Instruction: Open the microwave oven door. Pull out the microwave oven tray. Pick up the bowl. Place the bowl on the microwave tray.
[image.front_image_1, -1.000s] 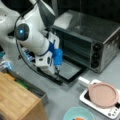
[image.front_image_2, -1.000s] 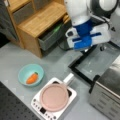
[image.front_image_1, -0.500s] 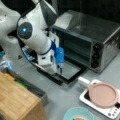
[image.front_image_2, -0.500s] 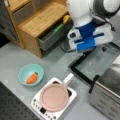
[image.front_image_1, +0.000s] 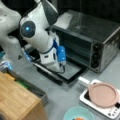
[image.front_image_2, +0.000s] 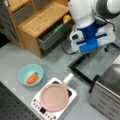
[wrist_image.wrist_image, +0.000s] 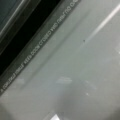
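Observation:
The microwave oven (image.front_image_1: 97, 35) stands at a front view's right, and its door (image.front_image_1: 71, 72) lies folded down flat on the table. My gripper (image.front_image_1: 62, 68) hangs just above the door's glass, fingers pointing down, between the handle edge and the oven's mouth. From the other side the gripper's blue body (image.front_image_2: 88, 46) sits over the same door (image.front_image_2: 100, 63). The wrist view is filled by the door's glass (wrist_image.wrist_image: 75, 70) and its printed frame strip. The teal bowl (image.front_image_2: 30, 75) with an orange piece sits on the table, apart from the arm; it also shows in a front view (image.front_image_1: 80, 115). The tray is not distinguishable in the dark cavity.
A pink pan (image.front_image_2: 55, 97) rests on a small white appliance (image.front_image_2: 40, 110) beside the bowl, close to the door's front corner. A wooden cabinet (image.front_image_2: 37, 22) with an open drawer (image.front_image_2: 51, 37) stands behind the arm.
The gripper has edged slightly toward the oven over the open door. The door, bowl and pan have stayed put.

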